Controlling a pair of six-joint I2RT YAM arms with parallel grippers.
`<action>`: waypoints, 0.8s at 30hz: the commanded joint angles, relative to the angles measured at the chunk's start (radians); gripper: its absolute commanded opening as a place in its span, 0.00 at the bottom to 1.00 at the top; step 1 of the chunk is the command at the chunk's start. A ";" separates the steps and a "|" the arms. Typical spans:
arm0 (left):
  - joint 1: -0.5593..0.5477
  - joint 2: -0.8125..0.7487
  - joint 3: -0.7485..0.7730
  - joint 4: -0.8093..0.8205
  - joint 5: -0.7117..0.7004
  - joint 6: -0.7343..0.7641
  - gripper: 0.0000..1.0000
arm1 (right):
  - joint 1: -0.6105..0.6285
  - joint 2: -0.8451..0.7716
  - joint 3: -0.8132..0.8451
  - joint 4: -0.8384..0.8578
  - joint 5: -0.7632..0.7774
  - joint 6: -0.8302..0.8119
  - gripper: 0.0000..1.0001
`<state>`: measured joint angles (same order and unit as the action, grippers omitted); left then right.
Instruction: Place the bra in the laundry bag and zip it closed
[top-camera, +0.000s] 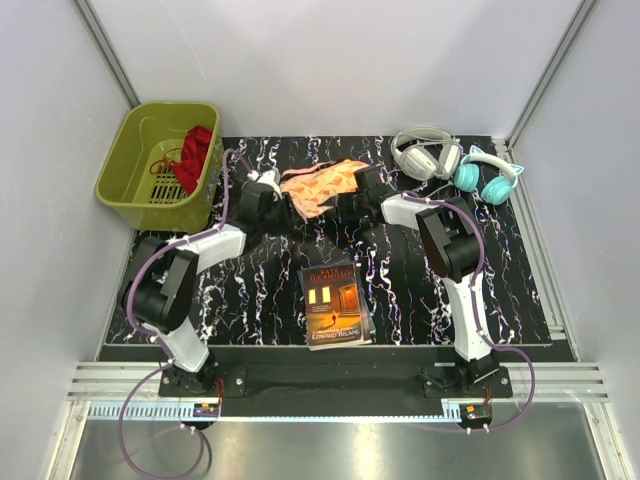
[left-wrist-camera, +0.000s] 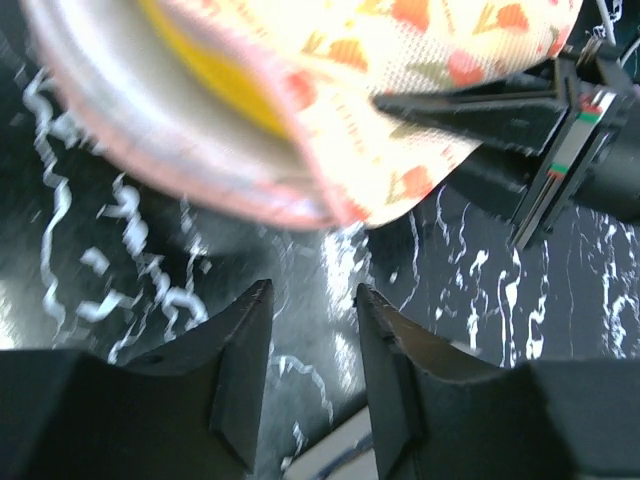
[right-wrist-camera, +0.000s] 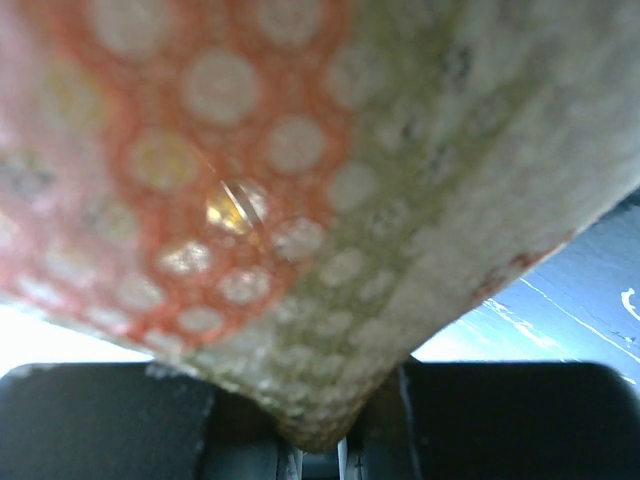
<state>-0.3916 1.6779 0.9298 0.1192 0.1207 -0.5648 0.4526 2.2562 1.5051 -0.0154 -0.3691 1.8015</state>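
Observation:
The peach-pink laundry bag (top-camera: 318, 184) lies at the back middle of the mat, between my two grippers. In the left wrist view the laundry bag (left-wrist-camera: 400, 60) hangs partly open, and the yellow bra (left-wrist-camera: 215, 78) shows inside it behind the pink edging. My left gripper (top-camera: 283, 208) is open and empty, with its fingertips (left-wrist-camera: 262, 292) just below the bag's left edge and not touching it. My right gripper (top-camera: 354, 190) is shut on the bag's right edge. In the right wrist view the bag's fabric (right-wrist-camera: 330, 200) fills the frame and is pinched between the jaws of the right gripper (right-wrist-camera: 322, 445).
An olive-green basket (top-camera: 125, 170) with a red cloth (top-camera: 195, 155) stands at the back left. White headphones (top-camera: 425, 152) and teal headphones (top-camera: 487, 176) lie at the back right. A book (top-camera: 335, 304) lies at the front middle of the black marbled mat (top-camera: 420, 300).

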 joint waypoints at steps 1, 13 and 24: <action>-0.047 0.051 0.098 0.017 -0.108 0.060 0.47 | 0.015 -0.056 0.004 -0.064 0.048 0.070 0.18; -0.081 0.126 0.141 0.008 -0.245 0.072 0.36 | 0.018 -0.049 0.027 -0.077 0.050 0.098 0.18; -0.084 0.152 0.150 0.097 -0.156 0.128 0.47 | 0.021 -0.049 0.027 -0.077 0.039 0.099 0.17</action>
<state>-0.4706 1.8217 1.0397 0.1249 -0.0605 -0.4767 0.4595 2.2486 1.5108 -0.0494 -0.3416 1.8683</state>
